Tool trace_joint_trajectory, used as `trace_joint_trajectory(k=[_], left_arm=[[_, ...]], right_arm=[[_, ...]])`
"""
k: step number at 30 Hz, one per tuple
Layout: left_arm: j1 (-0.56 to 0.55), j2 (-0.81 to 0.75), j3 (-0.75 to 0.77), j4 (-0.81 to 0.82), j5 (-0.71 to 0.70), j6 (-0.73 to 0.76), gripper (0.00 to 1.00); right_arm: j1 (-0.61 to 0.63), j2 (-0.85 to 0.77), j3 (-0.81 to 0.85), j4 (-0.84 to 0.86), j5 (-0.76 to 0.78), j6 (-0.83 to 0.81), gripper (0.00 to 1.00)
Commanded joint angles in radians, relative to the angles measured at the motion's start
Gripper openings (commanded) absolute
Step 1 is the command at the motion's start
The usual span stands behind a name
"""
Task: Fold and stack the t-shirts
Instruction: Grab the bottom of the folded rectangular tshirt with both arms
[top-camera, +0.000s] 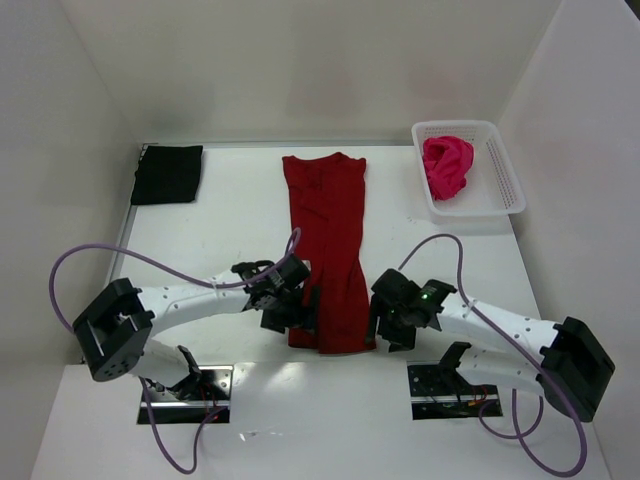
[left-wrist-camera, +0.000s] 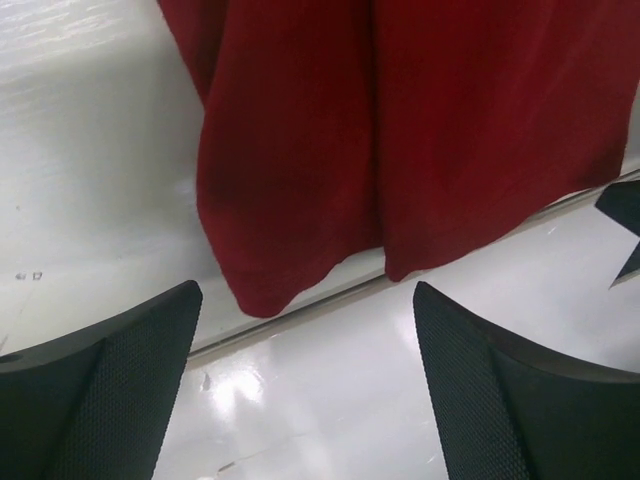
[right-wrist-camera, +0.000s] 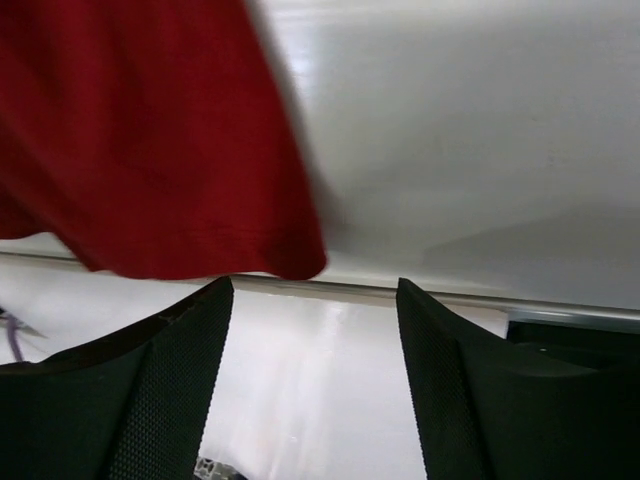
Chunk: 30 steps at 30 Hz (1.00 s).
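Overhead: a crimson t-shirt (top-camera: 328, 250) lies in a long strip, its near hem between the left gripper (top-camera: 292, 316) and right gripper (top-camera: 385, 326). Left wrist: jaws wide apart, empty, hem corner just ahead. Right wrist: jaws apart, empty, corner ahead-left. The cloth looks soft and limp; pinch the hem corners.

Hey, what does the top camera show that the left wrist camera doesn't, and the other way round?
Only the top view shows the folded black t-shirt, the pink t-shirt in the white basket, and both arms. Only the left wrist view shows the textured fingers of the left gripper close up, open, with nothing between them. Both show the red t-shirt lying on the table.
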Motion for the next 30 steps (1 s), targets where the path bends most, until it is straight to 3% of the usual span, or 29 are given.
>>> trace_joint_trajectory(k=[1,2,9,15,21,30], left_arm=[[-0.004,0.016,-0.013,0.055,0.001,-0.031,0.93],[-0.004,0.016,-0.013,0.055,0.001,-0.031,0.93],[-0.004,0.054,-0.013,0.034,0.021,-0.031,0.91],[-0.004,-0.003,-0.032,-0.005,0.000,-0.040,0.91],[-0.004,0.006,-0.052,-0.014,0.000,-0.040,0.90],[-0.004,0.007,-0.095,0.016,0.010,-0.040,0.80]], right_arm=[[0.010,-0.045,-0.054,0.042,-0.006,0.024,0.72],[0.010,-0.054,-0.054,0.042,-0.006,0.033,0.68],[0.010,-0.011,-0.076,0.103,-0.017,0.024,0.68],[0.010,0.001,-0.067,0.152,-0.006,0.024,0.81],[0.010,0.021,-0.067,0.181,-0.006,0.024,0.81],[0.010,0.040,-0.057,0.203,0.014,0.043,0.64]])
